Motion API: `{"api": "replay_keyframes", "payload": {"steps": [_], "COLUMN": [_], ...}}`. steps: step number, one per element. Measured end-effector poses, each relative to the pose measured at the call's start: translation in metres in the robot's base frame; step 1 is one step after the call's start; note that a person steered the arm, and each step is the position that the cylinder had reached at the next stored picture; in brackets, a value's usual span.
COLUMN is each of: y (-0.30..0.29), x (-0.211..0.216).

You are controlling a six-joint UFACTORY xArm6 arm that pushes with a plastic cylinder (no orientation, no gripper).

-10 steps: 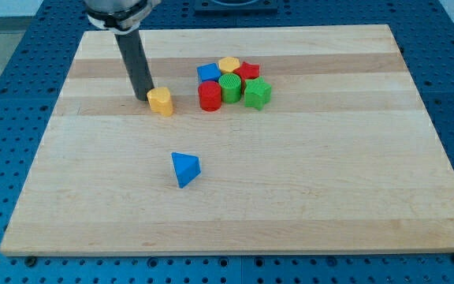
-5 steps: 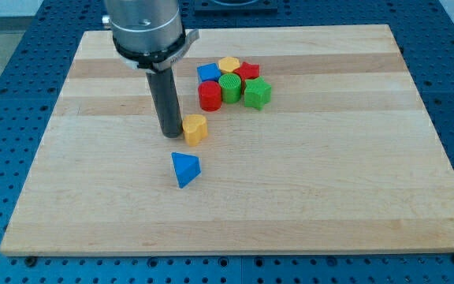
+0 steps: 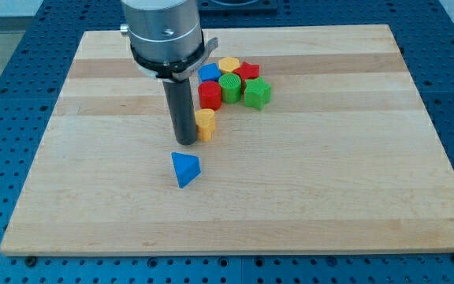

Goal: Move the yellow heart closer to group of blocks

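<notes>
The yellow heart (image 3: 206, 124) lies on the wooden board (image 3: 329, 181), just below the red cylinder (image 3: 210, 95) of the group. My tip (image 3: 185, 141) touches the heart's left side. The group at the view's top centre holds a blue block (image 3: 209, 73), a yellow block (image 3: 228, 65), a red star-like block (image 3: 247, 70), a green cylinder (image 3: 230, 87) and a green block (image 3: 257, 92). The heart's left part is hidden behind the rod.
A blue triangle (image 3: 184, 169) lies alone below my tip, toward the view's bottom. The board rests on a blue perforated table (image 3: 6, 87).
My tip has moved right and down the view, pushing the yellow heart right, from left of the group to just below the red cylinder.
</notes>
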State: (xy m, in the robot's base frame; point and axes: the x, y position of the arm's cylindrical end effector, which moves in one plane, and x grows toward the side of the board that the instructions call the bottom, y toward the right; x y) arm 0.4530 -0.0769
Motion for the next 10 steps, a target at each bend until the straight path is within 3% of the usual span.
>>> {"api": "replay_keyframes", "payload": {"steps": [3, 10], "y": [0.032, 0.010], "x": [-0.012, -0.034]}}
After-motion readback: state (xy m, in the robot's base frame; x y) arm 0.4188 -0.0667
